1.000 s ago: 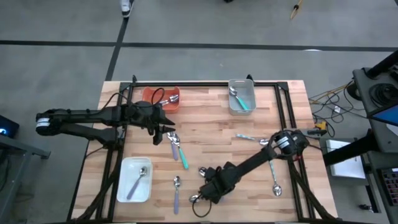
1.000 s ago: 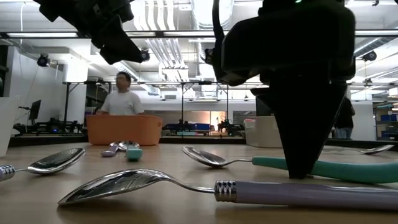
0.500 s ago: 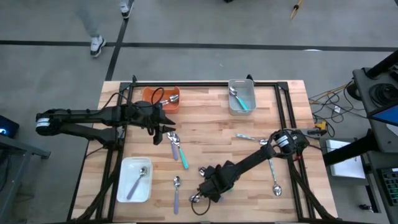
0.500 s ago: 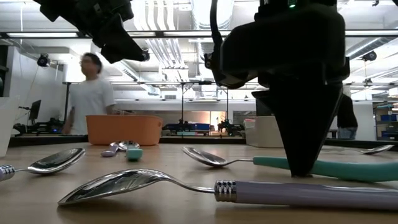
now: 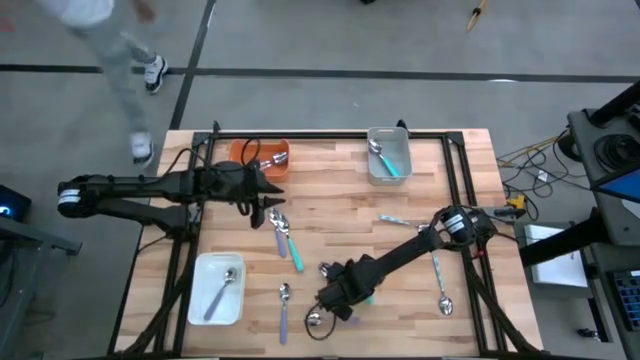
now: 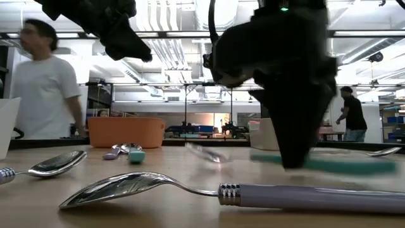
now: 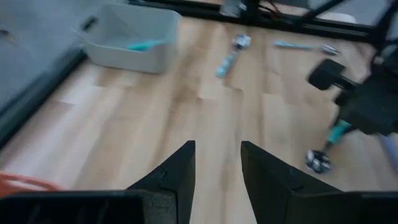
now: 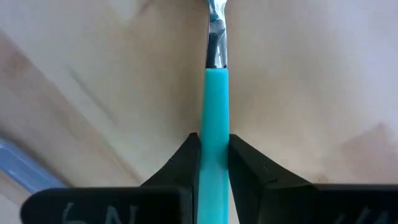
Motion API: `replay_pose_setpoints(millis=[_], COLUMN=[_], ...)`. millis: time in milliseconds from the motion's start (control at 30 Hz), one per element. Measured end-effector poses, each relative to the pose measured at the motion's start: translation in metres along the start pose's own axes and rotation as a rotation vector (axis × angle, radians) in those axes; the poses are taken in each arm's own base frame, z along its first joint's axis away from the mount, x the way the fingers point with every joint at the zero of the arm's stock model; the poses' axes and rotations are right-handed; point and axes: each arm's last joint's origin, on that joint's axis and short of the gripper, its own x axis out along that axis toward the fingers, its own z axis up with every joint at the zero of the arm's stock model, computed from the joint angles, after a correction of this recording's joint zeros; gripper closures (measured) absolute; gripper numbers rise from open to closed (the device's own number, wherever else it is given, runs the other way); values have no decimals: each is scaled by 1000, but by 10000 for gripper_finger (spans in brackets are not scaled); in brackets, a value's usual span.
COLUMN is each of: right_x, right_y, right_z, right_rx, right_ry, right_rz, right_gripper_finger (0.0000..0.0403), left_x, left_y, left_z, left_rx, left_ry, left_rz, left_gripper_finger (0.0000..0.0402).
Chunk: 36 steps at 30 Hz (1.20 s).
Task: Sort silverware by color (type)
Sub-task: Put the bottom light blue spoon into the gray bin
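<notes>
Three trays on my table: a white tray (image 5: 200, 300) at the near left with one spoon (image 5: 222, 289) in it, an orange tray (image 5: 243, 152) at the far left, and a grey tray (image 5: 396, 165) at the far middle with a teal-handled spoon (image 5: 384, 160) inside.

Left gripper (image 5: 263, 212) hangs just in front of the orange tray, above the bowl end of a teal spoon (image 5: 285, 240) lying on the wood. From its wrist view I see the two fingers (image 7: 171, 171) apart with bare table between them; it has hold of nothing.

Nearer me, in the middle, a lavender spoon (image 5: 284, 313) lies flat beside the white tray; in the low view it is at the left edge.

Right gripper (image 5: 345, 291) is down at the near middle of the table. Its wrist view shows the fingers (image 8: 186, 163) pressed against both sides of a teal handle (image 8: 214, 124), with the metal neck running out ahead. In the low view that held spoon (image 6: 209, 154) looks blurred and I cannot tell whether it touches the table.

Right of that arm, two more spoons lie on the wood: one (image 5: 400, 221) toward the far side, another (image 5: 442, 285) nearer me.

A person (image 6: 41, 82) stands beyond the table at the left.
</notes>
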Motion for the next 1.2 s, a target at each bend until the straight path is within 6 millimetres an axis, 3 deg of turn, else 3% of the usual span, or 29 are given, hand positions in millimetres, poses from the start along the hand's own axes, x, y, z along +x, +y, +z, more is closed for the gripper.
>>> replay_pose_setpoints(millis=[267, 567, 700, 900, 1067, 1200], right_x=[-54, -109, -125, -133, -133, -134], right_y=[-33, -103, -155, -249, -335, -382], right_z=[30, 76, 105, 145, 152, 145], right_rx=[73, 224, 289, 391, 503, 548], right_ry=[-96, -190, -209, -152, -53, 5], right_rz=[55, 85, 70, 128, 97, 74], right_gripper_finger=[358, 358, 358, 358, 358, 358], left_x=[0, -4, -7, -9, -9, -9], left_y=[2, 2, 2, 2, 2, 2], left_z=[2, -1, -1, -2, -2, -2], left_rx=[3, 7, 7, 8, 15, 28], left_ry=[-20, 0, 3, 13, 12, 12], left_rz=[54, 62, 63, 63, 63, 63], left_gripper_finger=[293, 293, 293, 293, 293, 293])
